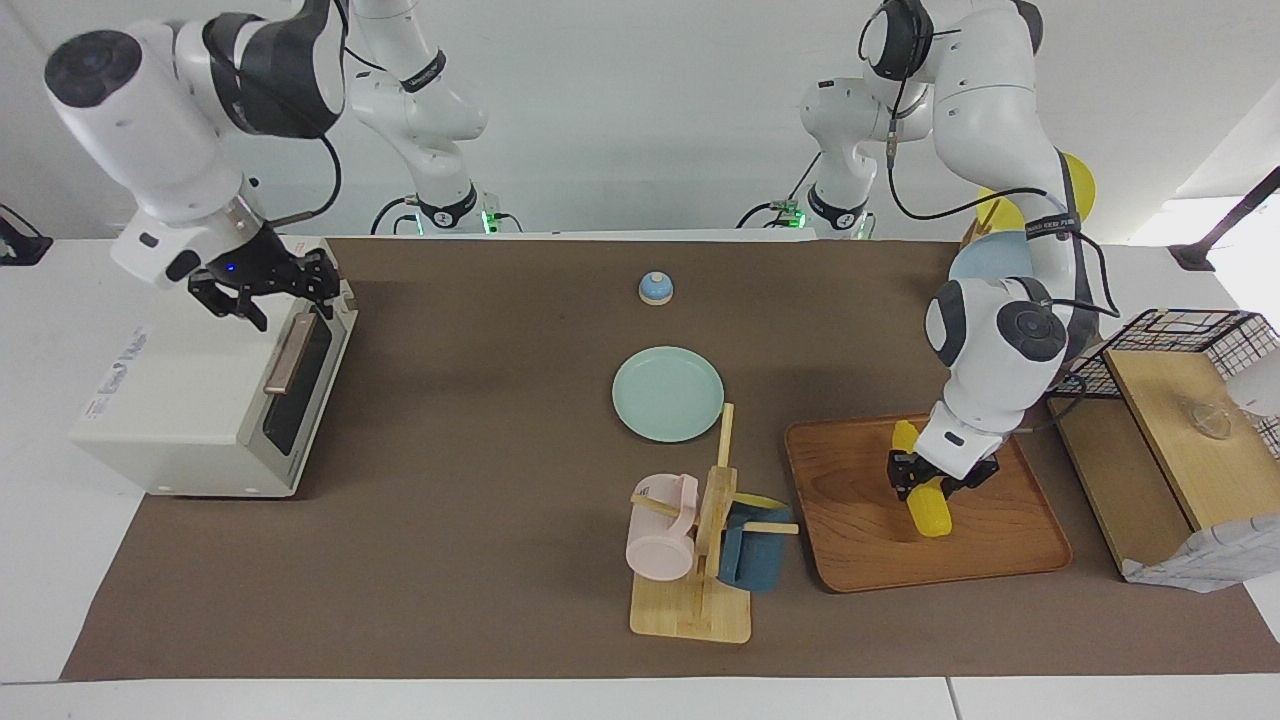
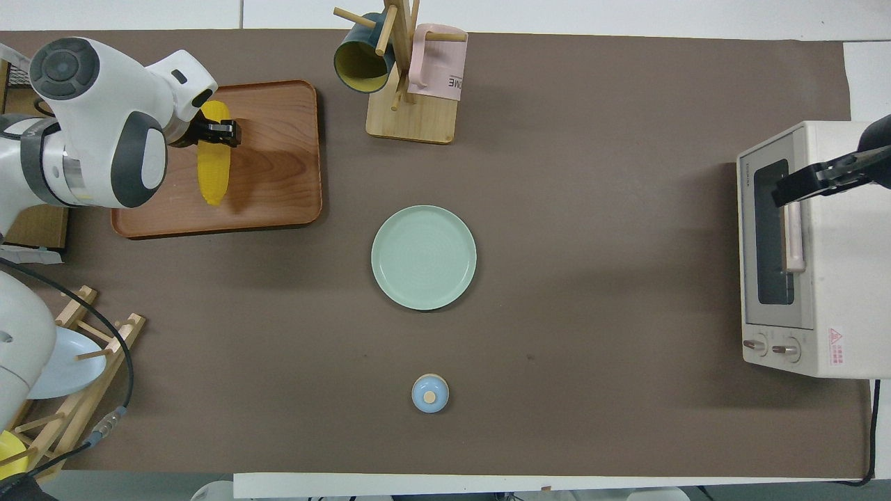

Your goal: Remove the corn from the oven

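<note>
One corn [image 1: 930, 508] lies on the wooden tray [image 1: 850, 540].

A robotics lab is indicated: kitchenware is staged on a brown-matted desk [image 1: 480, 560] against bare white walls.
</note>
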Robot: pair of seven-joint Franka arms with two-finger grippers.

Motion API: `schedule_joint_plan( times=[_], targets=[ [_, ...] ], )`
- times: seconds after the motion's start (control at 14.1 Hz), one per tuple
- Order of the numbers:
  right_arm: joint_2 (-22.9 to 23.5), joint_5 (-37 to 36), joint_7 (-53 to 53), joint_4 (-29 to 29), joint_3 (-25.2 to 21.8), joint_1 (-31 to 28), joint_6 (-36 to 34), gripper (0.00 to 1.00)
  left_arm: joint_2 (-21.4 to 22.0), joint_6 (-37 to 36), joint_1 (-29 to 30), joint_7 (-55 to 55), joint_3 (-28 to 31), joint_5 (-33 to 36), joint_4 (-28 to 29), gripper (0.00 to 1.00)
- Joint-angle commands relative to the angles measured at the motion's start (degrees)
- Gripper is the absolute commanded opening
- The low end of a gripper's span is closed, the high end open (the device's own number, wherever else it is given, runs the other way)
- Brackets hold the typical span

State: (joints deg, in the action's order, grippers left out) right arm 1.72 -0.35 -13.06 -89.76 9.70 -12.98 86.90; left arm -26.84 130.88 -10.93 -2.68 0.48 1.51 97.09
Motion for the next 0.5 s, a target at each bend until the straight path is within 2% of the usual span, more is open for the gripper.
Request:
schedule_joint_plan(
  times=[0.0,0.21,0.28,0.43],
  targets=[
    [1.6,2.0,2.0,8.2,0.3,-1.2,-8.4,1.0,4.9,-3.6,1.8,0.6,0.4,0.4,-0.9,1.0],
    [1.4,1.7,2.6,12.7,0.4,-1.0,-14.5,1.0,15.6,-16.6,5.5,0.5,1.1,0.2,-1.6,1.0],
    [1.0,1.0,3.9,11.6,0.6,-0.7,-13.9,1.0,18.8,-20.9,6.0,0.5,1.3,-0.2,-2.0,1.0],
    [0.6,1.1,5.3,10.8,0.8,-0.1,-14.4,1.0,21.7,-33.1,7.7,0.5,1.5,-0.3,-7.0,1.0]
  ],
)
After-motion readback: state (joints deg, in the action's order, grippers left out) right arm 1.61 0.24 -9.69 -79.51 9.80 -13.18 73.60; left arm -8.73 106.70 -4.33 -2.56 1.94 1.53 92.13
